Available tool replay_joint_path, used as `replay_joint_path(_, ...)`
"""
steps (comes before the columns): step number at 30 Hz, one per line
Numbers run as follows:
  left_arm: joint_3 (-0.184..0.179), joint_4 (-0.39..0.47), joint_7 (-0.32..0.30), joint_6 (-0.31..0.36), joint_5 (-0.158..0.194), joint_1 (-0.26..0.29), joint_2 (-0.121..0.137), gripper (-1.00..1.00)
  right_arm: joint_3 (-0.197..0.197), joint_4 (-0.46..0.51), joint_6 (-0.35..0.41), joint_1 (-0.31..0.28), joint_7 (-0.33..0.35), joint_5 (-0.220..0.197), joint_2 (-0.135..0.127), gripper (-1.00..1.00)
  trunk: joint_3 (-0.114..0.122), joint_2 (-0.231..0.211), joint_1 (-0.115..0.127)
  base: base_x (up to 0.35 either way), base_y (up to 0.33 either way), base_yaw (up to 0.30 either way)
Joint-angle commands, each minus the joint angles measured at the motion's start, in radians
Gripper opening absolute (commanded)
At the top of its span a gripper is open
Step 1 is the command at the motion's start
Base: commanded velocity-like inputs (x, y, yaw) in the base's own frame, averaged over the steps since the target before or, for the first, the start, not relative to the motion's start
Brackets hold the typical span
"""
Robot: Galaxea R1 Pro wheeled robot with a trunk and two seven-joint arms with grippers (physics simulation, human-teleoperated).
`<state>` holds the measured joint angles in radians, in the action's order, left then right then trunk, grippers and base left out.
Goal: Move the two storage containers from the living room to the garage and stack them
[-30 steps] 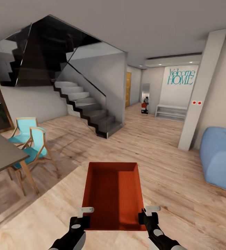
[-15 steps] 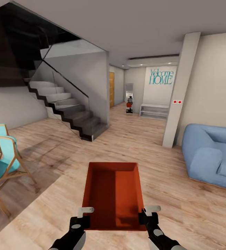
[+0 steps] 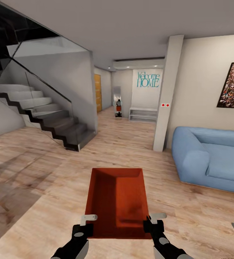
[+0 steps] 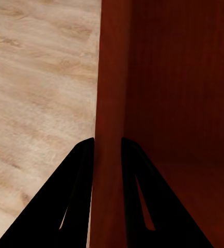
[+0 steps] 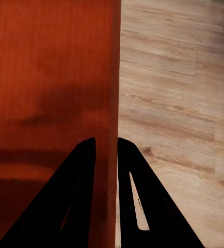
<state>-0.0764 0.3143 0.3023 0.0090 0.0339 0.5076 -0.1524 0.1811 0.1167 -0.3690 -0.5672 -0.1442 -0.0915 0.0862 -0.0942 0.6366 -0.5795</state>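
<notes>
Storage container [image 3: 117, 201], orange-red and open-topped, hangs level over the light wood plank floor [image 3: 188, 212] of the living room, carried between both arms in front of the robot. The left gripper [image 4: 108, 147] has its fingers [image 4: 81, 170] pinched on the bin's left wall, one inside and one outside, and the right gripper [image 5: 106, 144] clamps the right wall likewise. A blue sofa [image 3: 210, 160] stands off to the right, a staircase [image 3: 46, 117] to the left.

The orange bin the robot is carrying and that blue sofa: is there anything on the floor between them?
No: in the head view, bare wood floor lies between the container and the sofa.
</notes>
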Motion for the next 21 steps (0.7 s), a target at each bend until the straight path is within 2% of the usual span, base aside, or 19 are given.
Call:
replay_joint_path(1, -0.009, -0.003, 0.013, 0.002, 0.015, 0.000, 0.002, -1.00, -0.005, 0.001, -0.100, -0.002, -0.005, -0.004, -0.008, -1.00, -0.002, 0.001, -0.001, 0.318, 0.000, -0.288)
replay_joint_path(12, -0.010, -0.002, 0.014, 0.002, 0.015, 0.000, 0.002, -1.00, -0.005, 0.001, -0.100, -0.002, -0.005, -0.004, -0.008, -1.00, -0.002, 0.001, -0.001, 0.315, 0.000, -0.276)
replay_joint_path(21, -0.009, -0.003, 0.014, 0.002, 0.015, 0.000, 0.002, -1.00, -0.004, 0.001, -0.100, -0.002, -0.005, -0.004, -0.008, -1.00, -0.002, 0.001, -0.001, 0.319, 0.000, -0.035)
